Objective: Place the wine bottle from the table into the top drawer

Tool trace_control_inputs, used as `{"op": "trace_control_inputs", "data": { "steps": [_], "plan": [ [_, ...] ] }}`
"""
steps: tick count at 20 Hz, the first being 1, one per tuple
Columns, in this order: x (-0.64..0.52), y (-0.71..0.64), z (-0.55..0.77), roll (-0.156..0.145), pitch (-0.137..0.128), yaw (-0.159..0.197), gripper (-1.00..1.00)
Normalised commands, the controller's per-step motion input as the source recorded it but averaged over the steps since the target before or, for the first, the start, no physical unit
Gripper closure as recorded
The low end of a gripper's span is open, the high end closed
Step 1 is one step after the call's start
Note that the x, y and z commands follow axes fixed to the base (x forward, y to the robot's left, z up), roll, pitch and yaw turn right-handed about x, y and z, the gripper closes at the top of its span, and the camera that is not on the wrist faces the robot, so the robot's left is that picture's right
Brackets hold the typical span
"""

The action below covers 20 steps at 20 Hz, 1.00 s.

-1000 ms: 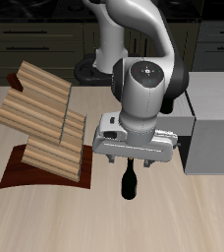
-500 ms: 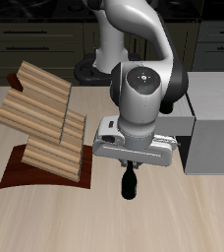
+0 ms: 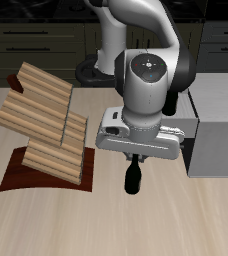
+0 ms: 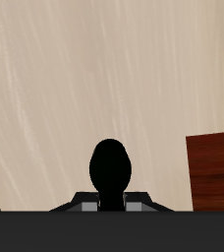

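The wine bottle [image 3: 133, 178] is a slim near-black bottle hanging upright just above the table [image 3: 106, 225], toward its front edge. My gripper [image 3: 135, 161] is shut on its upper part, and the arm's white body hides the neck. In the wrist view the bottle [image 4: 110, 169] is a black silhouette between my fingers, with the table [image 4: 84, 79] below it. The grey cabinet [image 3: 222, 145] stands close beside the gripper. My arm hides most of its top drawer.
A rack of stacked slanted wooden slabs [image 3: 44, 118] stands on a dark red base [image 3: 21, 176] on the gripper's other side. A corner of that base [image 4: 214, 172] shows in the wrist view. Dark kitchen cabinets run behind the table.
The gripper has risen a little with the wine bottle in it, so the bottle's bottom is now off the table. The arm has also turned slightly.
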Motion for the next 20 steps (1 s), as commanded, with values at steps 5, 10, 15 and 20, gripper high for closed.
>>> {"op": "trace_control_inputs", "data": {
  "steps": [5,10,15,20],
  "plan": [
    [-0.11,-0.02,0.65,-0.017,-0.073,0.037,1.0],
    [-0.03,-0.08,0.47,-0.028,-0.038,0.001,1.0],
    [-0.18,-0.1,0.51,-0.021,-0.065,0.022,1.0],
    [-0.17,-0.06,0.52,0.002,-0.065,0.023,1.0]
  ]
}}
